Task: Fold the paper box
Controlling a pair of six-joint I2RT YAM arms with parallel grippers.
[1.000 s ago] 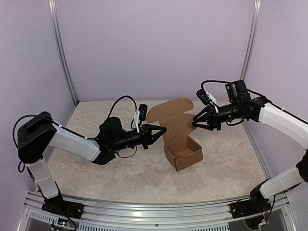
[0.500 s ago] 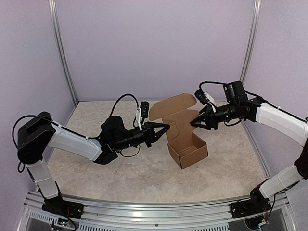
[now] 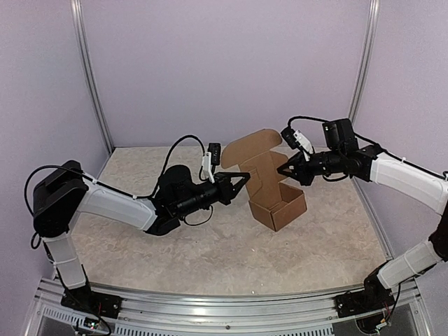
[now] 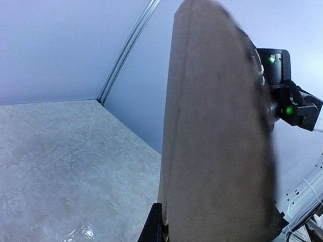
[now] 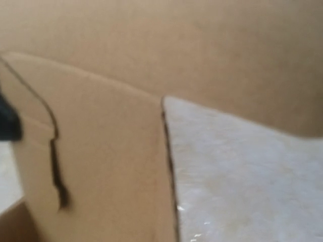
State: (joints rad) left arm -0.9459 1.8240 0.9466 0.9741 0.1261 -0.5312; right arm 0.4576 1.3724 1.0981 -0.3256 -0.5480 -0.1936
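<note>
Pinching paper box [image 3: 278, 207] flap: left hand [image 3: 244, 177] | right hand [image 3: 283, 170] against it, grip unclear

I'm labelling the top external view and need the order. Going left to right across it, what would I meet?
left arm → paper box → right arm

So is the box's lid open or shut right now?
Open. On the paper box, the lid flap stands up at the back, and the top view looks straight inside.

Open brown paper box [image 3: 280, 208], lid upright
</note>
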